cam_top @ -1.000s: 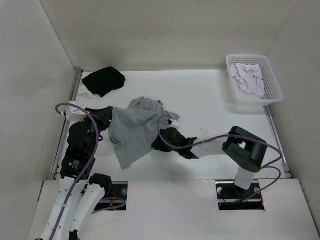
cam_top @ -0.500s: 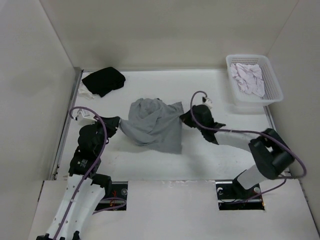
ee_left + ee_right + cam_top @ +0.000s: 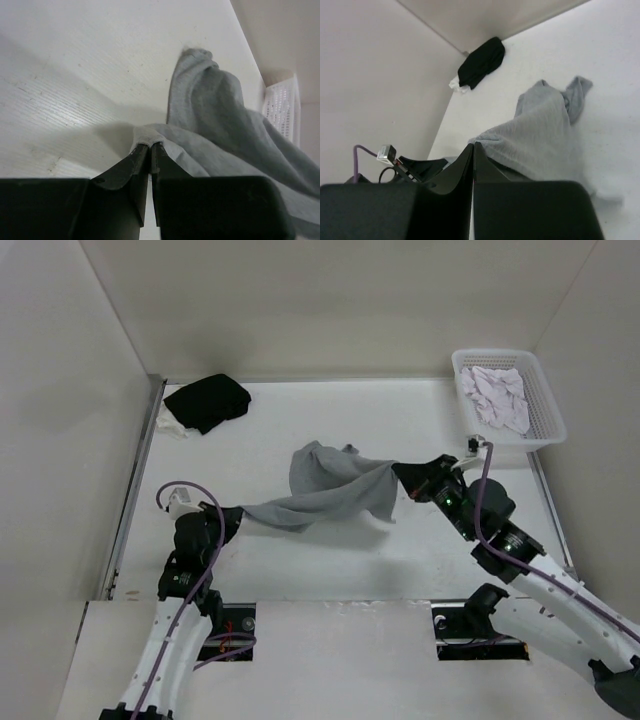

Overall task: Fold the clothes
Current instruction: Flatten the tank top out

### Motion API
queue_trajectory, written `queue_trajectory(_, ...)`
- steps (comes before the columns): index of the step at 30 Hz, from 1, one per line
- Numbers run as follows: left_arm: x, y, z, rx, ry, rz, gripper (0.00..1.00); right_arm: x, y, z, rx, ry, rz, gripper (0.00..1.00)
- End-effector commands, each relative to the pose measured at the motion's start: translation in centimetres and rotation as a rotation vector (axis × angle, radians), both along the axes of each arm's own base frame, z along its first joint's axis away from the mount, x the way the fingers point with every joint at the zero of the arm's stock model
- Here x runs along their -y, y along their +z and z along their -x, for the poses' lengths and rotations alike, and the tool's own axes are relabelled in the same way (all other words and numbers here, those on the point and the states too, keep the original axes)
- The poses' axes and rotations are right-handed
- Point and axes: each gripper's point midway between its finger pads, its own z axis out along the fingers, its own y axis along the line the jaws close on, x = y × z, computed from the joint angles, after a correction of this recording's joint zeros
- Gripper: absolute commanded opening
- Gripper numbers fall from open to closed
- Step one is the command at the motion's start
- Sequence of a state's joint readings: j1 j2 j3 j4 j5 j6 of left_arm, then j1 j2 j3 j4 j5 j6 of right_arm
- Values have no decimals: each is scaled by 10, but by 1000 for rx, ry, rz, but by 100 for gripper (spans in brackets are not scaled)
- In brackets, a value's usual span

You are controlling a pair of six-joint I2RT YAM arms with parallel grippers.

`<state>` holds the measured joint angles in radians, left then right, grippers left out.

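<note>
Holding the grey T-shirt (image 3: 330, 490) by two ends, we have the left tool (image 3: 232, 518) and the right tool (image 3: 405, 477) both pinched tight on it. It stretches over the counter (image 3: 400, 420), its long line pointing toward the basket (image 3: 545, 430), and the right tool is nearer the basket.

A black garment (image 3: 207, 401) lies bunched in the far left corner of the white table (image 3: 400, 420), close to the left wall, with a small white scrap (image 3: 172, 425) showing at its near left edge, touching it. At the far right corner stands a white mesh basket (image 3: 546, 412), and a crumpled pale cloth (image 3: 497, 397) lies inside it, filling most of its floor. Plain pale walls (image 3: 330, 310) close the table in at the back and on both sides.
</note>
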<state>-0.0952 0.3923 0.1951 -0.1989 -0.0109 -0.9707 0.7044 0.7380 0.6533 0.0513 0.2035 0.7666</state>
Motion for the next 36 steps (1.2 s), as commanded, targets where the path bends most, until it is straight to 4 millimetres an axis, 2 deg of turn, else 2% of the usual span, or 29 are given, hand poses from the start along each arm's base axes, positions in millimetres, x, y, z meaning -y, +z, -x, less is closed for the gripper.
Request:
queue_trajectory(1, 3, 16, -11, 81, -10, 24, 5, 16, -58, -12, -122, -55, 141, 2)
queue_trajectory(5, 3, 17, -16, 79, -13, 17, 5, 11, -110, -50, -223, -67, 159, 2)
queue_trajectory(10, 3, 17, -20, 79, -11, 12, 5, 8, -160, -126, -312, -129, 188, 2)
queue_trajectory(12, 3, 16, -22, 78, -10, 12, 5, 14, -175, -155, -353, -164, 197, 2)
queue_trajectory(14, 2, 17, -24, 76, -9, 11, 5, 19, -176, -179, -353, -197, 186, 6)
queue_trajectory(16, 2, 21, -26, 83, -11, 6, 5, 20, -165, -182, -337, -203, 182, 22)
queue_trajectory(18, 3, 26, -27, 93, -15, -6, 5, 28, -156, -168, -317, -222, 192, 37)
queue_trajectory(19, 4, 28, -27, 98, -16, -11, 5, 27, -155, -154, -318, -215, 201, 41)
queue_trajectory(21, 5, 30, -28, 105, -21, -21, 4, 27, -171, -117, -362, -206, 237, 44)
queue_trajectory(23, 5, 34, -29, 113, -18, -35, 4, 30, -200, -70, -456, -212, 276, 44)
queue_trajectory(25, 5, 43, -30, 136, -18, -44, 4, 30, -224, -25, -534, -206, 313, 37)
queue_trajectory(26, 5, 48, -31, 151, -18, -46, 4, 28, -233, -4, -566, -201, 324, 33)
queue_trajectory(28, 6, 61, -31, 180, -20, -51, 4, 31, -241, 23, -616, -216, 329, 32)
queue_trajectory(31, 10, 73, -30, 216, -33, -47, 4, 40, -245, 53, -657, -267, 360, 33)
queue_trajectory(34, 9, 85, -28, 245, -26, -47, 4, 53, -246, 71, -691, -317, 412, 36)
queue_trajectory(36, 4, 93, -28, 264, -6, -62, 4, 54, -251, 80, -715, -311, 450, 39)
